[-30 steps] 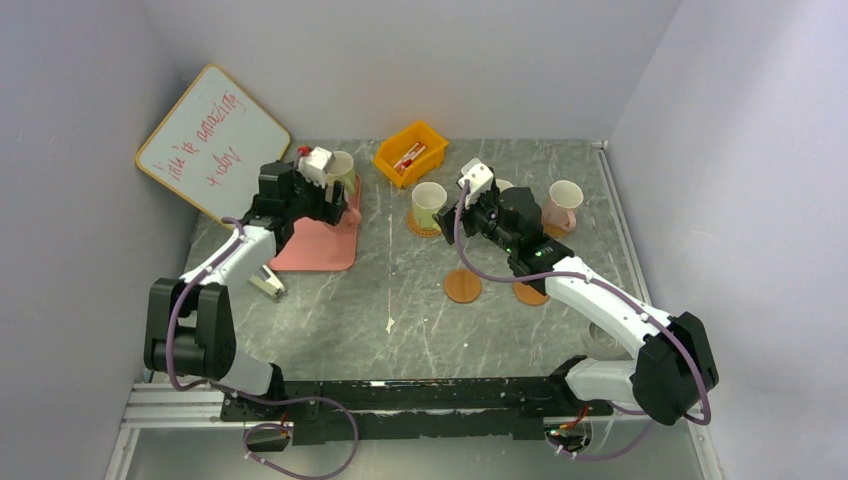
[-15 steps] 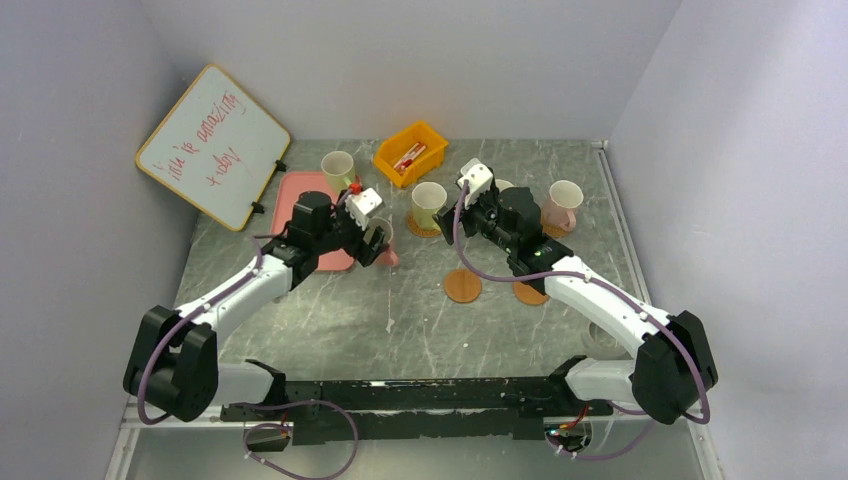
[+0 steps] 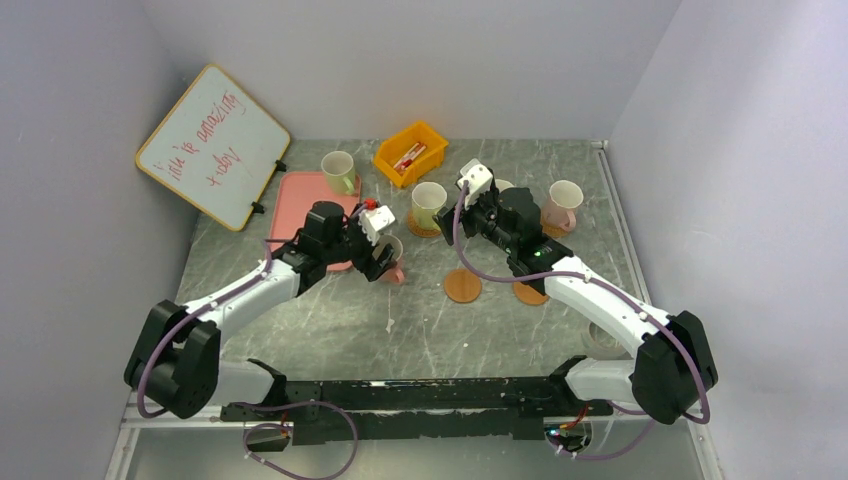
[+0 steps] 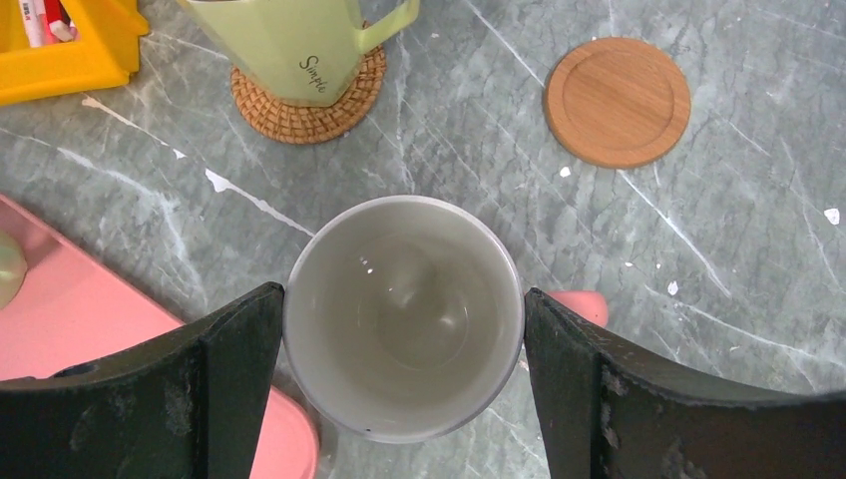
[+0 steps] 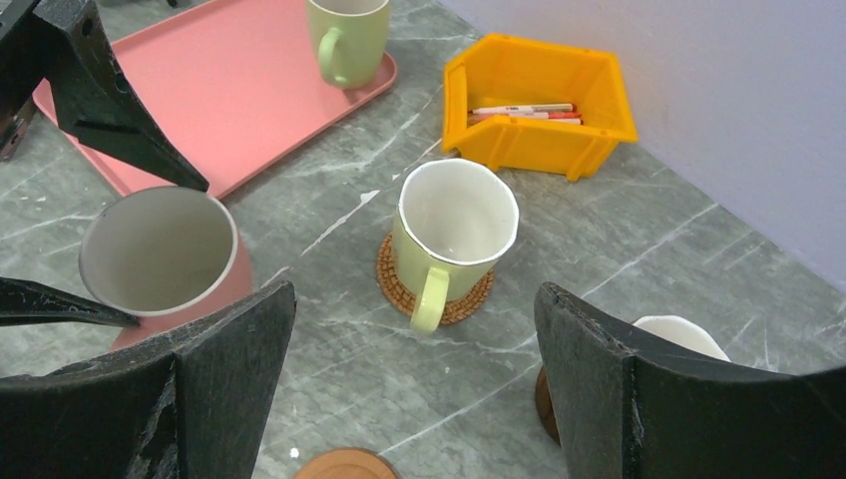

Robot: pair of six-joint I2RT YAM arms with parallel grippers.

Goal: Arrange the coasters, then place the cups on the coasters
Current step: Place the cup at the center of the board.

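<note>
Obs: left gripper (image 4: 402, 297) is clamping the pale pink handled mug (image 5: 160, 249) across its rim, jaws pressing on both sides. The mug is lying just off the pink rectangular tray (image 4: 60, 329), well short of the bare orange-brown wooden coaster (image 4: 617, 101); I cannot tell whether it is lifted. The right gripper (image 5: 411, 291) is hanging open, holding nothing.

Risk: the smooth round wall is giving only two narrow contacts, so the mug may be swivelling or slipping. An off-centre landing would leave it tilting on the coaster's edge.
</note>
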